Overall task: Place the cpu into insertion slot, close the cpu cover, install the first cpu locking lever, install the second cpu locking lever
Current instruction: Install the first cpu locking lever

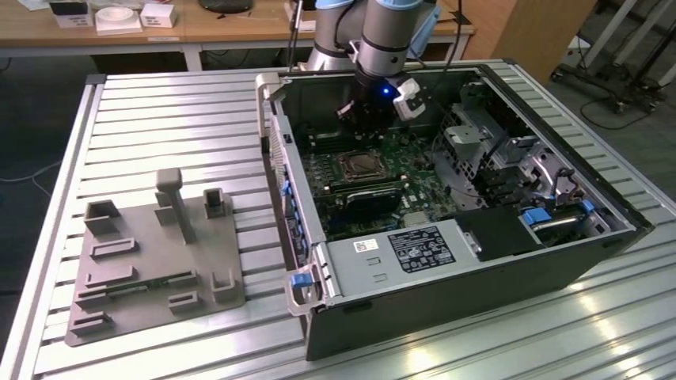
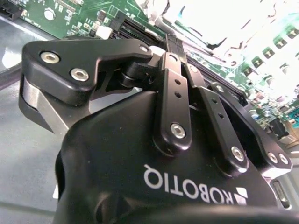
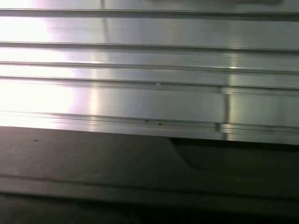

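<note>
arm reaches down into open computer case (image 1: 465,206) lying on its side on the surface (image 1: 158,127), a ribbed aluminium top. gripper (image 1: 365,127) hangs low over the green motherboard (image 1: 412,158), near the case's far wall as the exterior view has it. insertion slot (image 1: 360,166) sits just nearer the camera than the gripper; a silvery square inside its rim, likely the cpu (image 1: 362,167) seated, though too small to be sure. cpu cover and levers not clear enough to call.

second wrist view: black gripper body and linkage up close, links drawn in toward each other. jaws read as together or nearly so, tips hidden, so cannot tell for certain; nothing seen held.

risks, as judgement: gripper is crowded by case wall and board parts, so a sideways drift could knock components or the socket rim. if the chip is not lying flat, pressing a cover on it could bend contacts.

grey fixture plate (image 1: 148,261) rests on the surface at the exterior view's left. wooden desk (image 1: 211,28) behind, cables on floor.
</note>
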`<state>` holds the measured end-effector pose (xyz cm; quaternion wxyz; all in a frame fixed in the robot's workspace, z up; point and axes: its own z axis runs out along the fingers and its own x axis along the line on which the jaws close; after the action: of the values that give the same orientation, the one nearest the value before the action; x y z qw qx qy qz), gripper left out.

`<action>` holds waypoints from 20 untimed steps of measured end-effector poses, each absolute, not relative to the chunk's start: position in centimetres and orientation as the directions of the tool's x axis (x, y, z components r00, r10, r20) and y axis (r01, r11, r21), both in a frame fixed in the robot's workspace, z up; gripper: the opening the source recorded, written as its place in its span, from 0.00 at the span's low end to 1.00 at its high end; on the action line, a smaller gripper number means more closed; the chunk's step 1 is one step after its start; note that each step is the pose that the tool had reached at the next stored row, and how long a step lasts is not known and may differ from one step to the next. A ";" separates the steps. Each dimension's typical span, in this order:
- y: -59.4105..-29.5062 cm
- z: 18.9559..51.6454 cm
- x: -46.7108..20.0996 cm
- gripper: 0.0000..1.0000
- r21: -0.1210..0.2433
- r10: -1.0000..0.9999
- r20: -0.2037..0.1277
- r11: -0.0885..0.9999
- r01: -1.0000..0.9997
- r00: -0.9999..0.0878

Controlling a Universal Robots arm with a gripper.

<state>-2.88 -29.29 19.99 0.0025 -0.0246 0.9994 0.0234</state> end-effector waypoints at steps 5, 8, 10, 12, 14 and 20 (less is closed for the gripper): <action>-29.2 19.9 -2.8 0.10 0.047 -0.049 -0.006 0.998 -0.049 -0.999; -29.2 19.9 -2.8 0.10 0.047 -0.049 -0.006 0.998 -0.049 -0.999; -29.2 19.9 -2.8 0.10 0.047 -0.049 -0.006 0.998 -0.049 -0.999; -29.2 19.9 -2.8 0.10 0.046 -0.049 -0.006 0.998 -0.049 -0.999; -29.2 20.2 -2.8 0.10 0.047 -0.049 -0.006 0.998 -0.049 -0.999; -29.2 20.3 -2.8 0.10 0.047 -0.049 -0.007 0.998 -0.049 -0.999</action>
<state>-2.81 -29.15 20.25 0.0027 -0.0246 0.9994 0.0234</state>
